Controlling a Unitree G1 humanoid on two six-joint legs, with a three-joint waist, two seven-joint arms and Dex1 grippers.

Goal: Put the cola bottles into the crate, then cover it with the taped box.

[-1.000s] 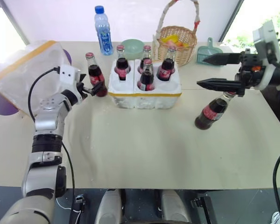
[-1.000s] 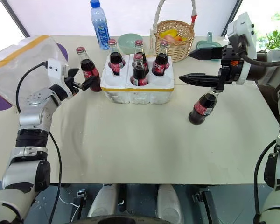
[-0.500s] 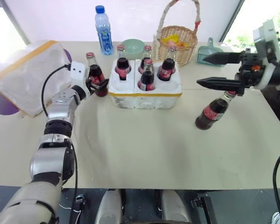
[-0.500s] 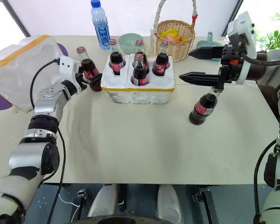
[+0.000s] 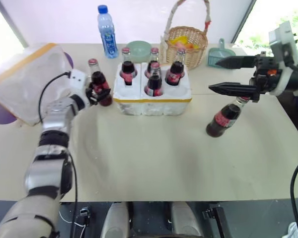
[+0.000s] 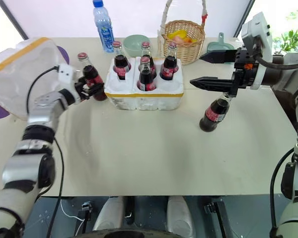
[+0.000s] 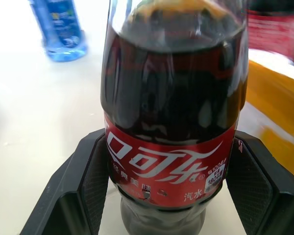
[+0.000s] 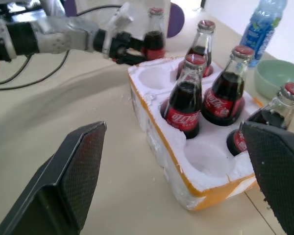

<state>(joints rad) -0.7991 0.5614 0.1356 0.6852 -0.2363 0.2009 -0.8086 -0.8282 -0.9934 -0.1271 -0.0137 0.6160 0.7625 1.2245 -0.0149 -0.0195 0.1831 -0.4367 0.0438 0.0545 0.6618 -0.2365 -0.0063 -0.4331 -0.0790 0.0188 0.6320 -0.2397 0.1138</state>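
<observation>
**Fifth bottle in the left fingers**

My left gripper (image 6: 92, 85) has its fingers pressed on both sides of a cola bottle (image 6: 90, 79) standing on the counter (image 6: 149, 148) just beside the crate (image 6: 144, 91), which holds four bottles. I judge the lift into an empty well comes next. My right gripper (image 6: 208, 69) hangs spread wide, just above the last bottle (image 6: 212, 111). The taped box (image 6: 20, 69) waits to the left of my left fingers.

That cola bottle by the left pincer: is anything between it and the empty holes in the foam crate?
Nothing visible. The cola bottle, between the left pincer's fingers, stands just beside the crate, whose two near wells are empty.
</observation>
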